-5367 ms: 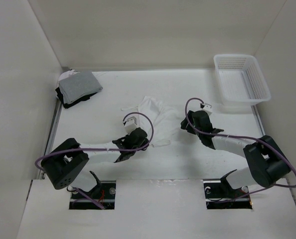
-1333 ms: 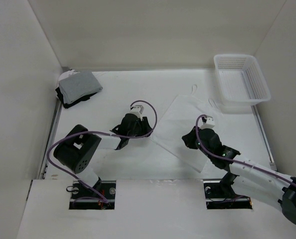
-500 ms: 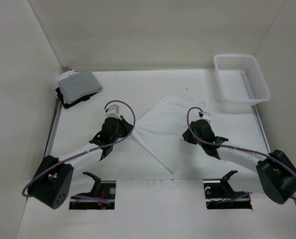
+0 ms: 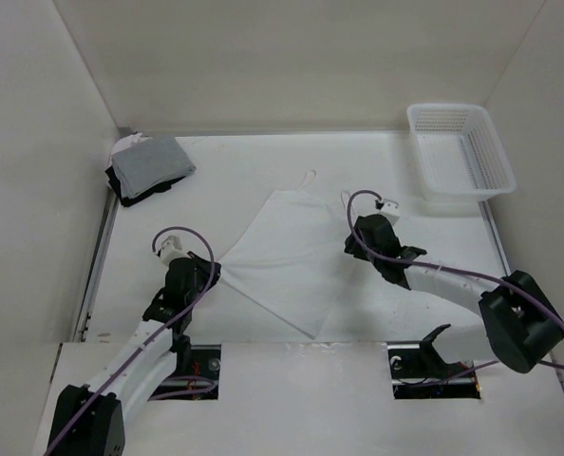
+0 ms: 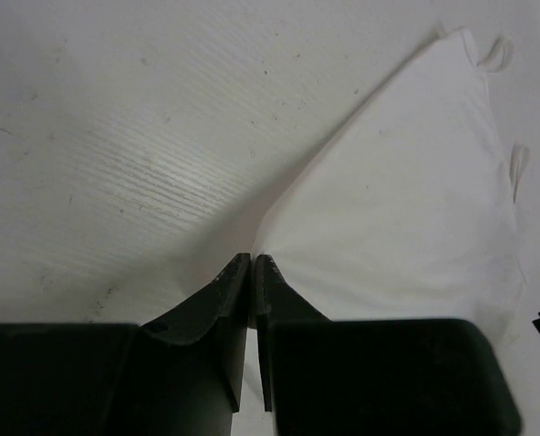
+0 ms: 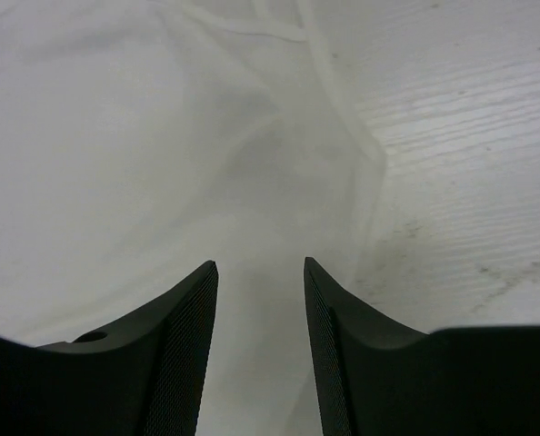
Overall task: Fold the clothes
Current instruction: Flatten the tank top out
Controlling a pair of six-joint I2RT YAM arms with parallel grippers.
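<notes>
Top external view shows the clothes [image 4: 287,252] spread nearly flat in the middle of the desk [image 4: 225,171]. It is one thin white garment, hard to tell from the white surface, with two loop straps [image 4: 310,175] at its far end and one corner reaching close to the near edge. The left end effector [image 5: 253,261] sits at the garment's left corner, its jaws all but shut, and the cloth's tip runs right into them, so it looks to be pinching that corner. The right end effector [image 6: 261,265] hovers over the right edge just below the nearer strap, jaws apart with only fabric beneath them and nothing gripped. I judge the step in hand to be getting both side corners held so that a fold can be carried across. Doing it well likely means the right jaws come down and close on a single layer at the edge, clear of the loose strap. The left should then lift only slightly and travel evenly, so the thin cloth does not drag or bunch. A folded gray-and-black pile [image 4: 149,166] lies in the far left corner and a white mesh basket [image 4: 458,152] at the far right, both well apart from the garment. Nearer obstacles are the right arm's forearm beside the right edge and the purple cables looping over each wrist.
</notes>
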